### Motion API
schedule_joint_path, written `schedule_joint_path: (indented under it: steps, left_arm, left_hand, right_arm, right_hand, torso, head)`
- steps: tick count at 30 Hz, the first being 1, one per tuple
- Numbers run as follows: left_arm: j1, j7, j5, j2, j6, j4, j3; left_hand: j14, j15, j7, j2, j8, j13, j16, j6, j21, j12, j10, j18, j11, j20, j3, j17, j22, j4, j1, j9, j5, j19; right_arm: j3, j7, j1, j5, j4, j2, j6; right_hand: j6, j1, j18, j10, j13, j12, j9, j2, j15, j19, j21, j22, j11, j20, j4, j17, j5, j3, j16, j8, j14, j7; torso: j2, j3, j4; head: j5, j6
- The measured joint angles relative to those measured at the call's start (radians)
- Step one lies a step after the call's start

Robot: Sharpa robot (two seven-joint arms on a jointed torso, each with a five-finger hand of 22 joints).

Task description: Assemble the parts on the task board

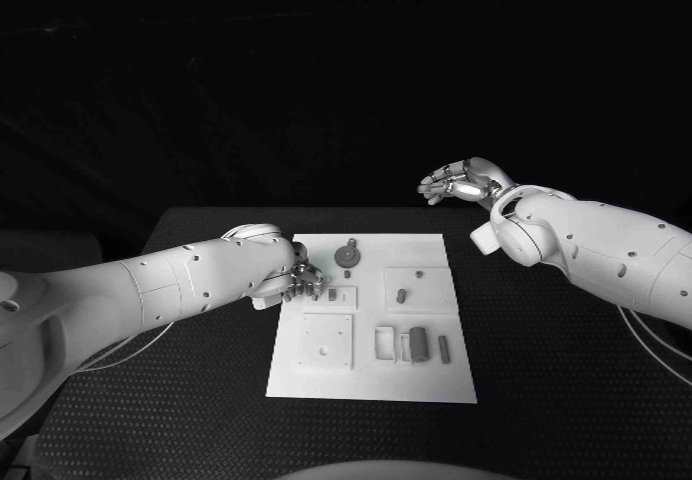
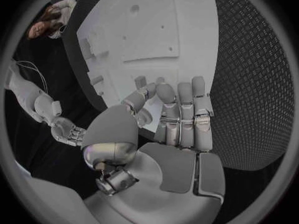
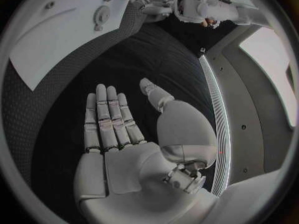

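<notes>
The white task board [image 1: 372, 372] lies in the middle of the black table. On it are a round grey part [image 1: 348, 256], a small peg [image 1: 402, 295] and upright grey blocks [image 1: 418, 342]. My left hand [image 1: 289, 280] sits at the board's left edge, fingers pointing down beside small parts [image 1: 336, 295]. In the left wrist view the left hand's [image 2: 177, 119] fingers are bent over the board [image 2: 156, 30], thumb and index fingertips pinching a small part [image 2: 141, 81]. My right hand [image 1: 462, 182] hangs raised beyond the table's far edge, flat and empty [image 3: 115, 129].
A square raised plate [image 1: 327, 340] with a hole sits at the board's near left. Bare black table [image 1: 562, 380] surrounds the board on both sides. The right wrist view shows the board [image 3: 56, 35] and round part [image 3: 101, 15] well away from the right hand.
</notes>
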Motion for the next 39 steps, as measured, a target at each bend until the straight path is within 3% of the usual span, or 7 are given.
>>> schedule_joint_path:
  steps: [4,8,11,18,22,33,39]
  left_arm:
    - [-0.001,0.000,-0.010,0.001,0.000,0.001,0.000]
    - [0.000,0.001,-0.029,0.000,0.002,0.006,0.000]
    - [0.000,0.003,-0.035,-0.001,0.004,0.008,0.000]
    - [-0.004,0.004,-0.046,-0.006,0.000,0.009,-0.002]
    - [-0.004,0.004,-0.050,-0.011,-0.004,0.010,-0.002]
    - [-0.004,0.012,-0.052,-0.032,-0.023,0.021,0.001]
    - [-0.003,0.036,-0.004,-0.060,-0.039,0.042,0.038]
  left_hand:
    - [0.000,0.000,0.000,0.005,-0.006,-0.009,0.000,0.000,0.003,0.000,0.000,0.000,0.000,0.000,0.007,-0.009,0.000,-0.007,-0.005,0.004,-0.040,0.000]
    - [0.000,0.000,0.000,0.011,-0.022,-0.028,0.000,0.001,0.006,-0.013,-0.002,0.000,0.002,0.003,0.015,-0.027,0.000,0.002,0.000,0.007,-0.145,-0.003]
    - [-0.002,0.002,-0.002,0.010,-0.037,-0.034,0.000,0.002,0.007,-0.013,-0.009,0.000,0.009,0.005,-0.005,-0.035,0.000,0.024,0.000,0.007,-0.174,-0.005]
    - [-0.028,0.005,-0.020,-0.066,-0.082,-0.037,0.000,0.021,-0.007,-0.013,-0.022,0.000,0.022,0.005,-0.080,-0.051,0.000,0.053,-0.079,-0.020,-0.240,-0.024]
    - [-0.040,0.007,-0.023,-0.099,-0.090,-0.037,0.000,0.024,-0.015,-0.013,-0.022,0.000,0.022,0.009,-0.086,-0.057,0.001,0.074,-0.100,-0.025,-0.255,-0.027]
    - [-0.051,0.011,-0.027,-0.115,-0.103,-0.037,0.002,0.020,-0.021,-0.013,-0.022,0.000,0.022,0.011,-0.084,-0.063,0.000,0.096,-0.107,-0.030,-0.263,-0.037]
    - [-0.113,0.030,-0.004,-0.114,-0.127,-0.058,-0.014,-0.035,-0.057,-0.046,-0.138,0.000,0.056,0.031,-0.084,-0.082,0.000,0.096,-0.106,-0.038,-0.263,-0.092]
  right_arm:
    - [0.000,0.000,0.000,0.000,0.000,0.000,0.000]
    - [0.000,0.000,0.000,0.000,0.000,-0.001,0.000]
    - [0.000,0.000,0.000,0.000,0.000,-0.001,0.000]
    - [0.000,0.000,0.000,0.000,0.000,-0.001,0.000]
    - [0.000,0.000,0.000,0.000,-0.001,0.000,0.000]
    - [0.000,0.000,0.000,0.000,-0.002,0.000,0.000]
    - [0.000,0.000,0.000,0.000,-0.002,0.000,0.000]
  right_hand:
    - [0.000,0.000,0.000,0.000,0.000,0.000,0.000,0.000,0.001,0.000,0.000,0.000,0.000,0.000,0.000,0.000,0.000,0.000,0.000,0.000,-0.001,0.000]
    - [0.000,0.000,0.000,0.000,0.000,0.000,0.000,0.000,0.001,0.000,0.000,0.000,0.000,0.000,0.000,0.000,0.000,0.000,0.000,0.000,-0.001,0.000]
    - [0.000,0.000,0.000,0.000,0.000,0.000,0.000,0.000,0.001,0.000,0.000,0.001,0.000,0.000,0.000,0.000,0.000,0.000,0.000,0.000,-0.001,0.000]
    - [0.000,0.004,0.000,0.000,0.000,0.000,-0.001,-0.004,0.001,0.000,-0.004,0.001,0.000,0.000,0.000,0.000,0.000,0.000,0.000,0.000,-0.001,0.000]
    - [-0.007,0.004,0.000,0.000,-0.001,-0.001,-0.002,-0.004,0.001,0.000,-0.004,0.002,0.000,0.000,0.000,0.000,0.000,0.000,0.000,0.000,-0.001,0.000]
    - [-0.007,0.004,0.000,0.000,-0.002,-0.004,-0.002,-0.004,0.005,0.000,-0.008,0.003,0.000,0.000,0.000,0.000,0.000,0.000,-0.004,0.000,-0.005,0.000]
    - [-0.007,0.004,0.000,0.000,-0.002,-0.004,-0.003,-0.004,0.005,0.000,-0.008,0.003,0.000,0.000,0.000,0.000,0.000,0.000,-0.004,0.000,-0.005,0.000]
  torso:
    - [0.000,0.0000,-0.0001]
    - [0.000,0.0000,-0.0002]
    - [0.000,-0.0006,-0.0001]
    - [0.000,-0.0010,0.0001]
    - [0.000,-0.0012,0.0001]
    - [0.000,-0.0013,0.0005]
    - [0.000,-0.0014,0.0005]
  head:
    - [-0.001,0.000]
    - [-0.002,-0.001]
    - [-0.003,-0.001]
    - [-0.005,-0.001]
    - [-0.005,-0.001]
    - [-0.005,-0.001]
    - [-0.007,0.002]
